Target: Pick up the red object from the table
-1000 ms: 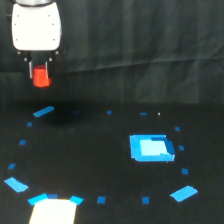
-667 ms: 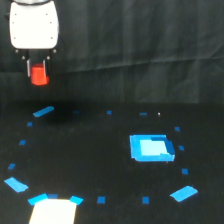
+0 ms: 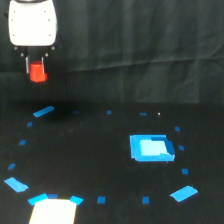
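Note:
The red object (image 3: 37,72) is a small red-orange stubby block held between the two thin fingers of my white gripper (image 3: 36,75) at the exterior view's upper left. The gripper is shut on it and holds it well above the black table (image 3: 100,165). The block hangs clear of the surface, above a blue tape strip (image 3: 43,111).
A blue square piece (image 3: 151,148) lies on the table at the exterior view's right. Small blue tape marks ring the middle of the table. A pale white patch (image 3: 52,212) sits at the bottom left edge. A dark curtain backs the scene.
The gripper has risen slightly with the red object in it, staying at the upper left.

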You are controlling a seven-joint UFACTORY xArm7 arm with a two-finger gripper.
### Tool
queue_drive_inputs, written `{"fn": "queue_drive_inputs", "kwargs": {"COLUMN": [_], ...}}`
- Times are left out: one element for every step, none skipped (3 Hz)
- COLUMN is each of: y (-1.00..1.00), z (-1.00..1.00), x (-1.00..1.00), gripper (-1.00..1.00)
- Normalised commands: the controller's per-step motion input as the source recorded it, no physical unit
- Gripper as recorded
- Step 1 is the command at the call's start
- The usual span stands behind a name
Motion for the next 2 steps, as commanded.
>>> {"fn": "queue_drive_inputs", "kwargs": {"y": [0.23,0.11], "z": [-0.01,0.00], "x": [-0.08,-0.09], "gripper": [-1.00,-0.97]}}
